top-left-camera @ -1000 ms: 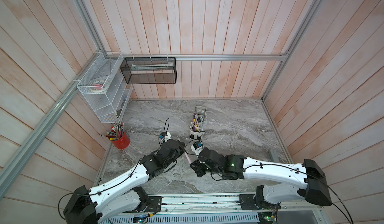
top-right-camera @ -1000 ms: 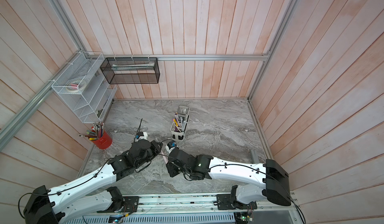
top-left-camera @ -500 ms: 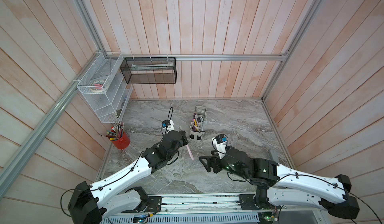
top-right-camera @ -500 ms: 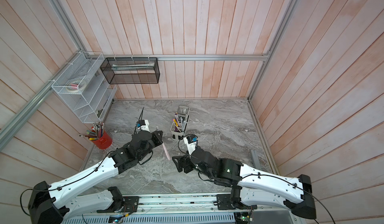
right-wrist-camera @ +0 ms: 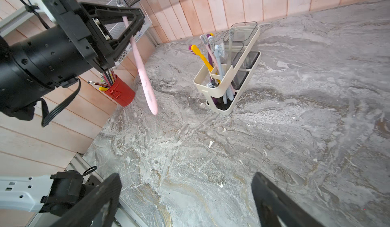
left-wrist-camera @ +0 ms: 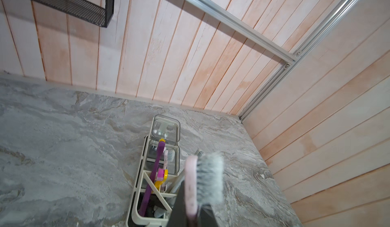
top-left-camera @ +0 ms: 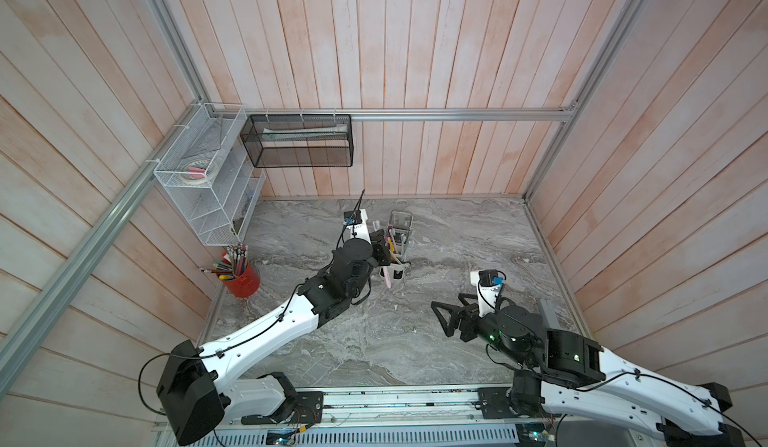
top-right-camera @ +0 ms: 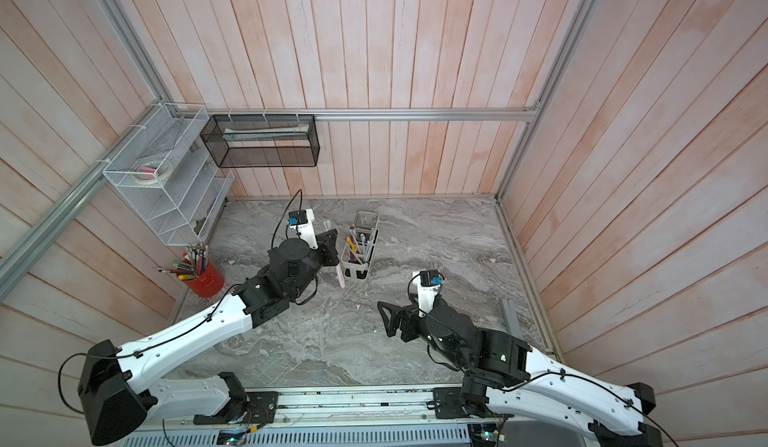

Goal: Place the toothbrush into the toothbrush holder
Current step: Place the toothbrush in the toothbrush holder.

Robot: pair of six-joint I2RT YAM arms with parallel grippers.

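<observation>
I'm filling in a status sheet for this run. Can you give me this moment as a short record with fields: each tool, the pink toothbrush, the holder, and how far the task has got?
Left tool: shut on the pink toothbrush, bristles up, handle hanging down
Right tool: open, empty, apart from the holder
Toothbrush place: in the air beside the holder, not touching it
Holder contents: several other toothbrushes, upright or leaning
Task state: pink toothbrush not yet in the holder
</observation>
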